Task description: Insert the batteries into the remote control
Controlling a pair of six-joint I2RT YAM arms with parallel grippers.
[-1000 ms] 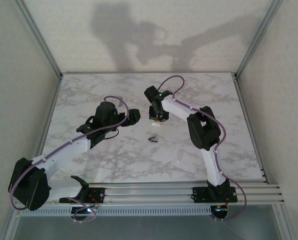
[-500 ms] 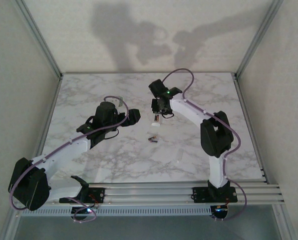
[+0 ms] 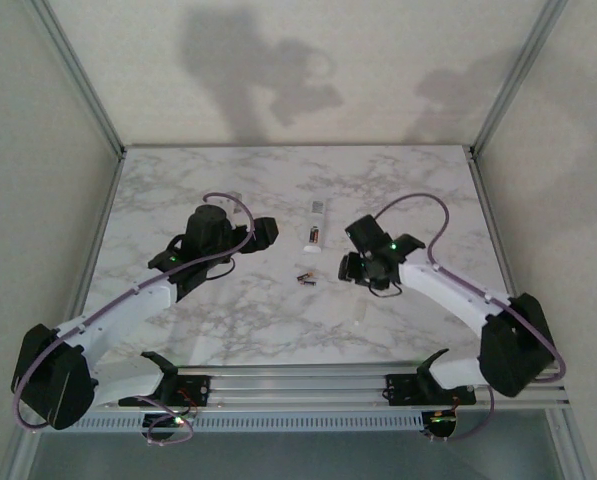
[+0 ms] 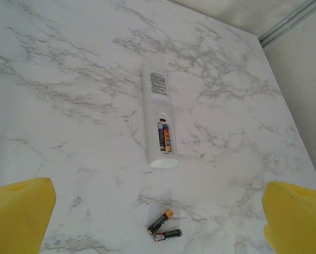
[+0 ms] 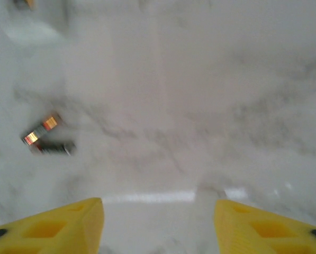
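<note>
Batteries point(image 4: 161, 220) lie loose at bottom center of the left wrist view, just below your remote point(image 4: 159, 116), with left gripper point(image 3: 265, 232) and right gripper point(image 3: 349, 267) both spread.

— Type of premises?
— Robotics lab test cell. Plain white panels point(image 3: 278, 60) on aluminium posts point(image 3: 78, 75) stand beyond and to either side of the left gripper point(image 3: 270, 232) and right gripper point(image 3: 348, 268).
— Further evidence?
— Marble-pattern tabletop point(image 3: 228, 310) beneath them. Slotted mounting rail point(image 3: 308, 385) behind them carries the arm bases point(image 3: 423, 388).
</note>
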